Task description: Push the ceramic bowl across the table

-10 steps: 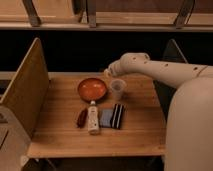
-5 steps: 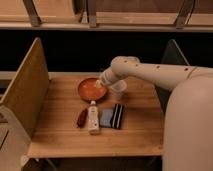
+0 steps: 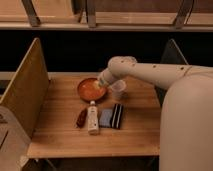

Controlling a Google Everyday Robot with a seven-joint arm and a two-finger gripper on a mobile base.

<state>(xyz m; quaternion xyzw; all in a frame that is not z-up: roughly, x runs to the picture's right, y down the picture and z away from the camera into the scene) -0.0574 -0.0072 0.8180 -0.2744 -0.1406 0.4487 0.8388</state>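
Observation:
The orange-red ceramic bowl (image 3: 90, 89) sits on the light wooden table (image 3: 60, 130), toward its far middle. My gripper (image 3: 101, 83) is at the end of the white arm that reaches in from the right. It is well above the bowl's right part. A small clear plastic cup (image 3: 118, 89) stands just right of the bowl, beside my wrist.
Near the table's middle lie a dark red oblong object (image 3: 81, 118), a white bottle (image 3: 93, 118), a blue-grey packet (image 3: 106, 118) and a dark striped packet (image 3: 117, 116). An upright wooden side panel (image 3: 25, 95) stands at the left, a dark one (image 3: 171, 57) at the right.
My arm has swung left and down, from above the clear cup to well above the bowl's right part. The bowl looks about where it was.

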